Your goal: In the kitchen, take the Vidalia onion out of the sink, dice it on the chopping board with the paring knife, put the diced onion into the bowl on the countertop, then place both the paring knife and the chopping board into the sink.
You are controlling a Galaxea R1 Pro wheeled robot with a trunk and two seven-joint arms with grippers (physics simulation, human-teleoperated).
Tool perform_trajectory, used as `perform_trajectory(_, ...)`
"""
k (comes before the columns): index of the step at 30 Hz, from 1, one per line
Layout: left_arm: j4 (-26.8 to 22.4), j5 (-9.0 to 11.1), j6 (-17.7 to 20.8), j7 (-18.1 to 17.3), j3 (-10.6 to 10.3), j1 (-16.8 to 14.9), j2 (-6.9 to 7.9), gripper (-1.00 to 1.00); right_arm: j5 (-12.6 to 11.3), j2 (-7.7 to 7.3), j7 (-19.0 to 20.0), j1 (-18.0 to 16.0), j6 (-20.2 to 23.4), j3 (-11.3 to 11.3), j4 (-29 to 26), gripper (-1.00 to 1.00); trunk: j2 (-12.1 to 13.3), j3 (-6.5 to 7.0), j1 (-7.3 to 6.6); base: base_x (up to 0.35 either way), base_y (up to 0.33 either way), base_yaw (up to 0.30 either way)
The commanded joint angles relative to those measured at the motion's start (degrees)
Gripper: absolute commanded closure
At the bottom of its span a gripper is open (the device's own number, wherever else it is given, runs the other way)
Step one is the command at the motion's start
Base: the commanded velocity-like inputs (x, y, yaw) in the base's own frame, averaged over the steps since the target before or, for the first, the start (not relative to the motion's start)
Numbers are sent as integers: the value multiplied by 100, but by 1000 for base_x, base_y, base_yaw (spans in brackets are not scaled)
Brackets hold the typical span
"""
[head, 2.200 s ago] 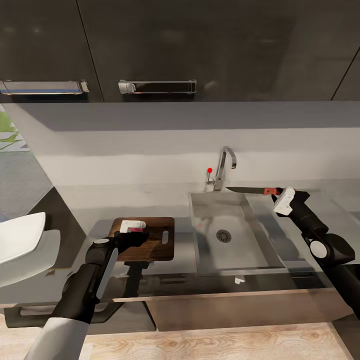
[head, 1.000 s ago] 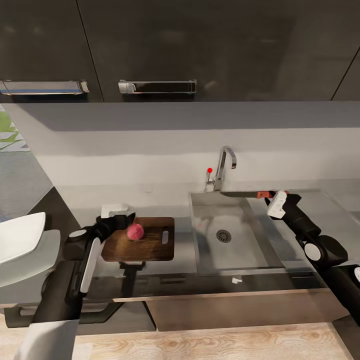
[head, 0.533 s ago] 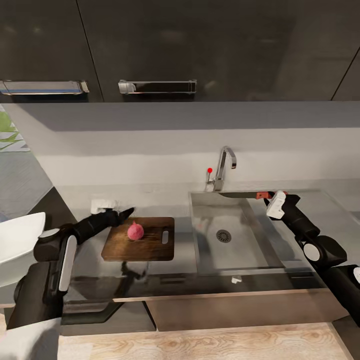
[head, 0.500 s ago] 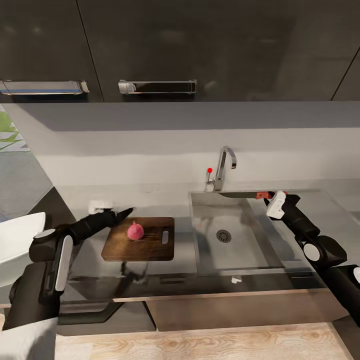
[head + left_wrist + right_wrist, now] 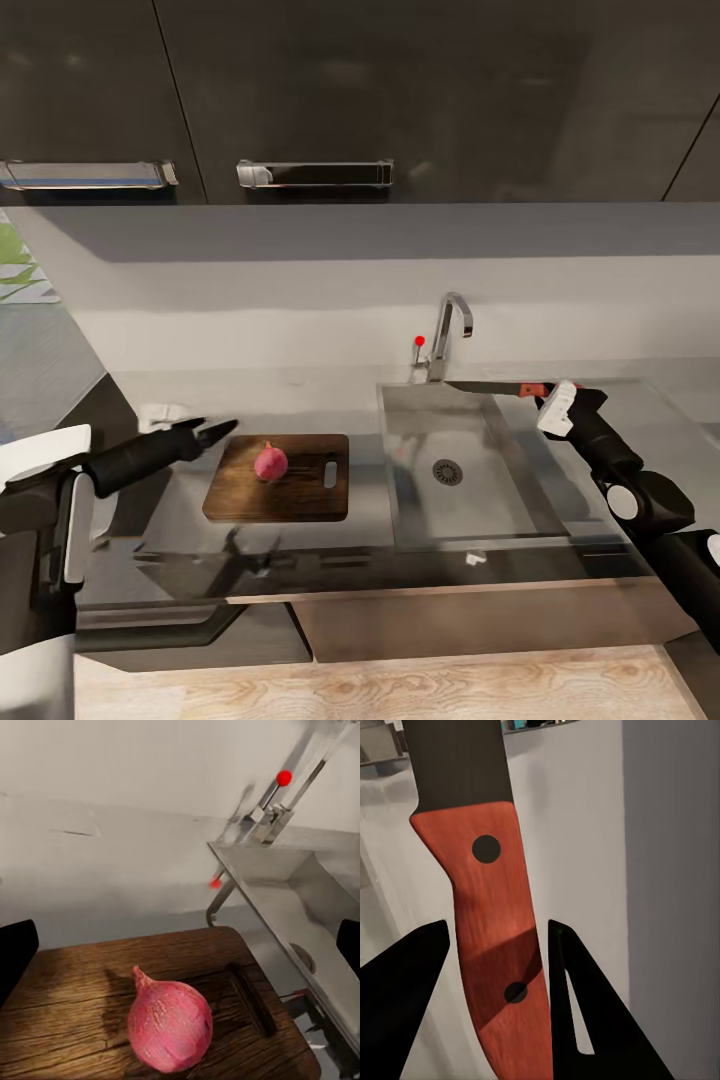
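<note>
A pinkish-red onion [image 5: 269, 462] [image 5: 169, 1024] rests on the dark wooden chopping board [image 5: 300, 490] [image 5: 67, 997], left of the steel sink [image 5: 500, 500] [image 5: 300, 907]. My left gripper [image 5: 228, 432] [image 5: 184, 945] is open, off the board's far left corner and apart from the onion. My right gripper [image 5: 542, 393] [image 5: 496, 926] is shut on the red handle of the paring knife [image 5: 495, 387] [image 5: 484, 915]. The knife is held level over the sink's back rim, its blade pointing at the tap [image 5: 447, 335]. A white bowl [image 5: 40, 442] shows at the left edge, partly behind my left arm.
The glossy grey countertop [image 5: 170, 540] runs left to right under dark wall cabinets [image 5: 300, 100]. The drainboard [image 5: 600, 470] lies under my right arm. The tap's red-tipped lever [image 5: 420, 341] [image 5: 283, 777] stands at the sink's back left. Wooden floor [image 5: 400, 685] shows below.
My left gripper opened, let go of the onion on the board and drew back to the left. The right gripper and the knife shifted only slightly over the sink's back rim.
</note>
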Motion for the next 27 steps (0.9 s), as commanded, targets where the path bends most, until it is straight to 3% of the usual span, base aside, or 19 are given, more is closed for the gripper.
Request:
perform_trajectory(1,-2,13,47,-20,36,-6,1,-100,55,-7,19,-6,43,15,-11,100,-12,-11,4,0,0,0)
perform_trajectory(16,-3,8,32,-25,76,-6,39,-100,63,-7,35,-6,18,40,-11,100,-12,-11,4,99,253,0)
perform_trajectory(22,-6,7,24,-26,54,-6,23,-100,84,-8,37,-6,8,487,-11,100,-12,-11,4,124,253,0)
perform_trajectory(27,-10,7,21,-26,53,-6,22,-100,89,-8,42,-6,6,568,-11,100,-12,-11,4,-12,46,0)
